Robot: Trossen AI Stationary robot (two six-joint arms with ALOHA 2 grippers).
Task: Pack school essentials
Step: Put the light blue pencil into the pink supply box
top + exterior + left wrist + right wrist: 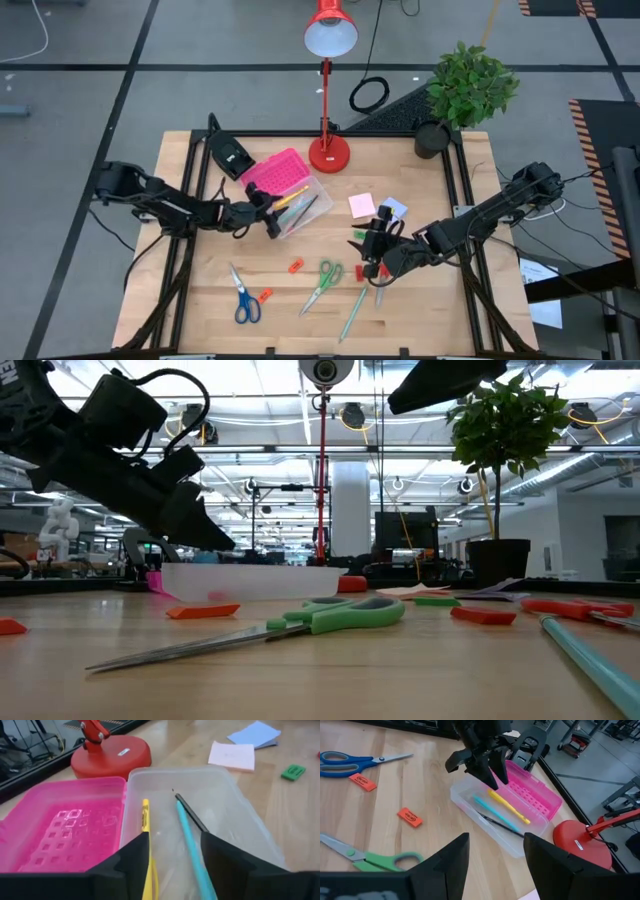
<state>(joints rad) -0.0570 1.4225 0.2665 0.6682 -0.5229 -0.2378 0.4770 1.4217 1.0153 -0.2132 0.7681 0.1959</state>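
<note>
The left end effector [272, 222] hovers at the near-left edge of the clear plastic box [303, 208], its fingers [131, 862] spread wide and holding nothing. Inside the box lie a yellow pen [145, 817], a teal pen [189, 837] and a thin black pencil [190, 812], side by side along its length. The box's pink lid [273, 172] lies open and flat on the far-left side of the box. A black wedge-shaped device [229, 154] sits farther left, near the tabletop's [200, 290] far-left corner.

The right end effector [372, 245] hangs over the middle-right of the tabletop, fingers [445, 865] apart and empty. Just beside it lie a small green eraser [358, 235] and a red-handled item [378, 270] that I cannot make out clearly. Just beyond, a pink sticky-note pad [362, 205] and a blue sticky-note pad [394, 208] lie next to each other.

Nearer the front, green-handled scissors [322, 284] lie in the middle, with an orange eraser [296, 266] just left of them and a long teal pencil [353, 312] to the right. Blue-handled scissors [243, 297] lie near the left front, with another orange eraser [265, 295] just beside the handles.

A red desk lamp [328, 150] stands at the far edge, and a potted plant [466, 90] at the far-right corner.
</note>
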